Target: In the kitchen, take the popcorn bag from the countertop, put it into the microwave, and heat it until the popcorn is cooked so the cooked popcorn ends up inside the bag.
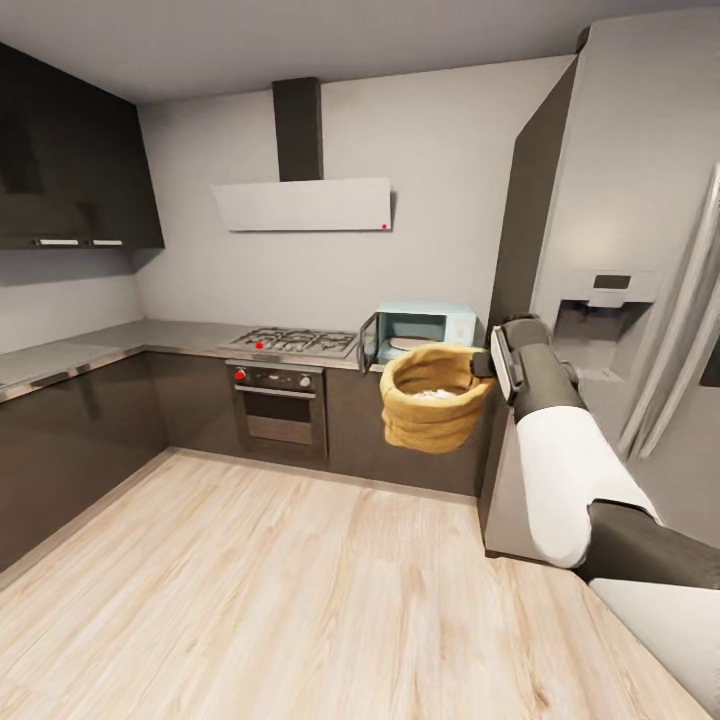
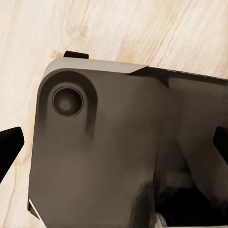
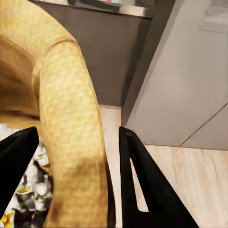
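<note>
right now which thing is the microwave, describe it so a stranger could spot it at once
Find the tall grey fridge on the right wall; the countertop ends against it. The microwave sits at that end, beside the gas hob: a small pale mint-blue box, door swung open, the one coloured appliance among grey and black.

the left gripper's [image 2: 114, 147] two dark fingertips [image 2: 9, 145] sit wide apart at opposite edges, over a dark grey rounded body [image 2: 118, 142], probably the robot's base, above pale wood floor [image 2: 118, 28].
</note>
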`<state>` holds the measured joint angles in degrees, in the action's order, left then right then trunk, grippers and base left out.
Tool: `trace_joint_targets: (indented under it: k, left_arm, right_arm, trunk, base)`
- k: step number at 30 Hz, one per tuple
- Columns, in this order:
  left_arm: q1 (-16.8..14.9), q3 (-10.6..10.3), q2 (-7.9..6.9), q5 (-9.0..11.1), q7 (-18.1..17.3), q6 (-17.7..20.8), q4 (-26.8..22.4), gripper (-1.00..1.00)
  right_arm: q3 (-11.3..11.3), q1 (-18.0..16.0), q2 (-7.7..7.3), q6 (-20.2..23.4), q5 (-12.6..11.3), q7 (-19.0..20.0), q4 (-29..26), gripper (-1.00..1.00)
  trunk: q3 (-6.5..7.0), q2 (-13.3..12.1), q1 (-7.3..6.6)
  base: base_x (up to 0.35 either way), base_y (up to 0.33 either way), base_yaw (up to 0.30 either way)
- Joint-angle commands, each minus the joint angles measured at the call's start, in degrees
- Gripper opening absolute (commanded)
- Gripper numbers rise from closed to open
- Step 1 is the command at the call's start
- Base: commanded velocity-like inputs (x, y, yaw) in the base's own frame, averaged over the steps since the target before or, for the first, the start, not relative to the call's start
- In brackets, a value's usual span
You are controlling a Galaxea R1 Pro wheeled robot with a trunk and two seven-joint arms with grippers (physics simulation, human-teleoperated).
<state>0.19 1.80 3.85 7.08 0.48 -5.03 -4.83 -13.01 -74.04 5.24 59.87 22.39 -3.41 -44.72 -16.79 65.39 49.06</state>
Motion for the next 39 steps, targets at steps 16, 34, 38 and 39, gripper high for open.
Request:
trace_joint_targets:
  k: [16,34,38,39]
  left_arm:
    - [0.00,0.14,0.02,0.39,0.05,-0.07,-0.11,1.00]
    - [0.01,0.19,-0.16,0.43,0.03,0.72,-0.01,1.00]
    - [-0.01,0.20,-0.16,0.40,-0.02,0.73,-0.01,1.00]
    - [-0.01,0.20,-0.16,0.41,0.02,0.73,-0.01,1.00]
  right_arm:
    - [-0.26,-0.05,1.00,0.13,-0.15,-0.30,-0.10,-1.00]
    - [0.00,-0.05,3.62,0.13,0.39,-1.76,0.59,-1.00]
    - [-0.03,-0.05,4.62,0.13,0.39,-2.46,0.60,-1.00]
    - [-0.06,-0.05,4.64,0.13,0.40,-2.51,0.60,-1.00]
  trunk:
    - [-0.06,0.04,0.00]
    - [-0.06,0.04,0.00]
    - [-0.06,0.04,0.00]
    - [-0.06,0.04,0.00]
  base:
    - [0.000,0.000,0.000]
    - [0.248,0.000,0.000]
    - [0.324,0.000,0.000]
    - [0.324,0.000,0.000]
